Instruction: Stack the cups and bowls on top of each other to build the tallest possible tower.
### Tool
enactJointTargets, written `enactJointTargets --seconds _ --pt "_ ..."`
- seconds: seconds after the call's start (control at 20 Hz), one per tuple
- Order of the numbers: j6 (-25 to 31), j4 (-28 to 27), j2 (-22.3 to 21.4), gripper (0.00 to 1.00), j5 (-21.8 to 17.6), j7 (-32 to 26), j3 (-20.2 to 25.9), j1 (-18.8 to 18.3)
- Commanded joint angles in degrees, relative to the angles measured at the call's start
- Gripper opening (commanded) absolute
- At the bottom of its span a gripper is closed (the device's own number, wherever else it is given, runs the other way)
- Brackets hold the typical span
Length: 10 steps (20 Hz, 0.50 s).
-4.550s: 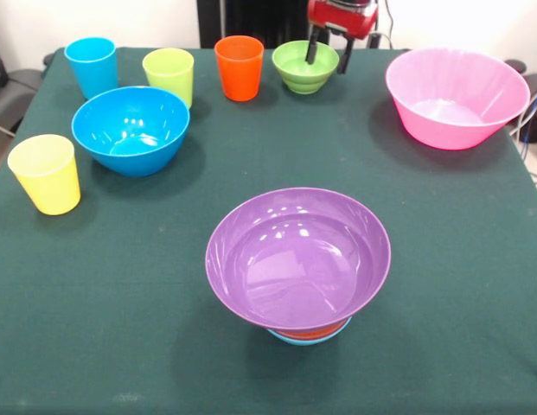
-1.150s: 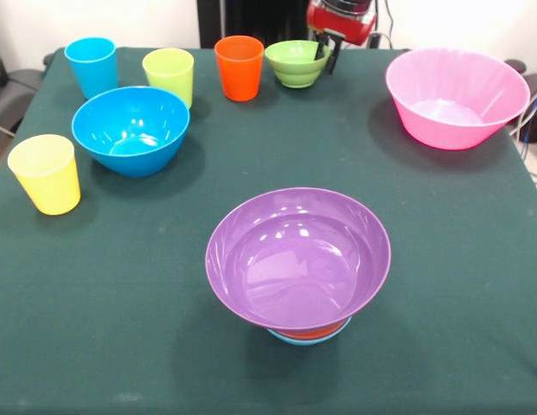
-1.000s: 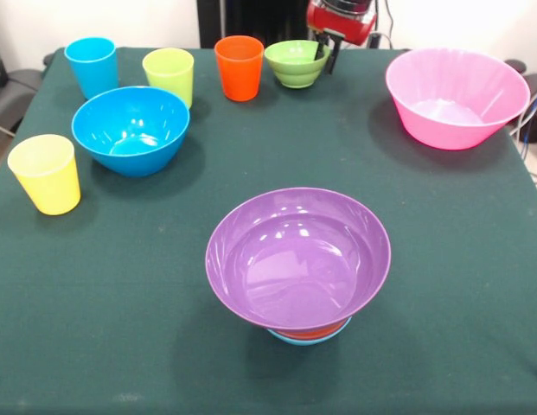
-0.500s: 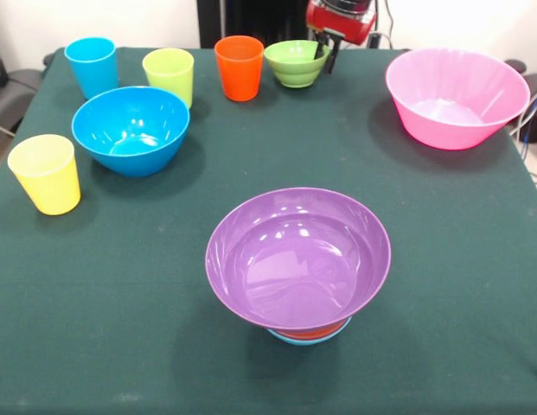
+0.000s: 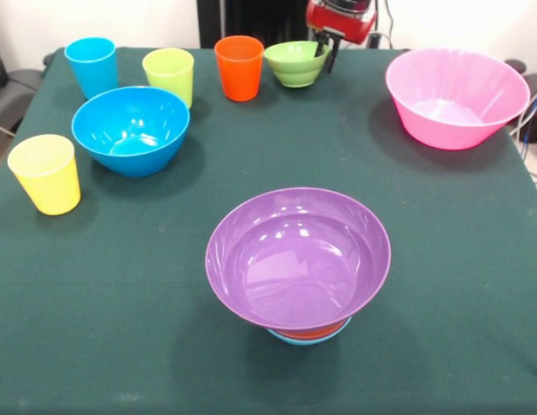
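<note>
The gripper (image 5: 325, 52) has the small green bowl (image 5: 296, 63) by its rim: one dark finger shows over the rim's edge on the side facing the pink bowl (image 5: 457, 97), so the fingers look clamped on that rim. The green bowl sits tilted just beside the orange cup (image 5: 239, 67), apparently raised slightly off the worktop (image 5: 121, 277).

To do this step well, the bowl should probably rise clear of the orange cup before travelling, since the two nearly touch. A one-sided rim grip lets the bowl swing, so a slow carry seems wise.

The tower (image 5: 299, 264) stands well apart from the green bowl, nearer the camera: a wide purple bowl (image 5: 298, 255) on top of an orange bowl (image 5: 304, 330) and a light-blue bowl (image 5: 310, 338). The green bowl would likely settle best lowered level into the purple bowl's centre.
</note>
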Motion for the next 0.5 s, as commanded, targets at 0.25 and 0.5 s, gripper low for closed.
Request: enactJointTargets --seconds 0.25,0.5 --pt "10.54 -5.39 -7.49 0.00 2.92 5.51 5.86 0.87" --pt "14.29 -7.06 -9.90 0.00 3.05 4.76 5.17 1.82"
